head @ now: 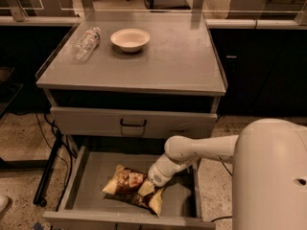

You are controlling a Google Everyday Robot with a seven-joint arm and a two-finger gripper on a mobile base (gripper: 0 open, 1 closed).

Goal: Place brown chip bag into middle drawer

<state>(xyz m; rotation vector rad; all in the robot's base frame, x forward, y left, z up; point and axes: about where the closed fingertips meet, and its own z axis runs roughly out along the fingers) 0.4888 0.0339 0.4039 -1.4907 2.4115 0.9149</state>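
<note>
The brown chip bag (128,186) lies flat on the floor of the open middle drawer (91,181), a wide shallow grey drawer pulled out below the cabinet. Its dark middle and pale yellow ends show. My white arm reaches in from the right, and the gripper (152,182) is down at the bag's right end, touching or just above it. The wrist hides the fingertips.
Above the open drawer is a closed grey drawer front with a black bar handle (133,124). On the cabinet top stand a white bowl (130,39) and a clear plastic bottle (87,42) lying on its side. Black cables (49,143) hang left of the cabinet.
</note>
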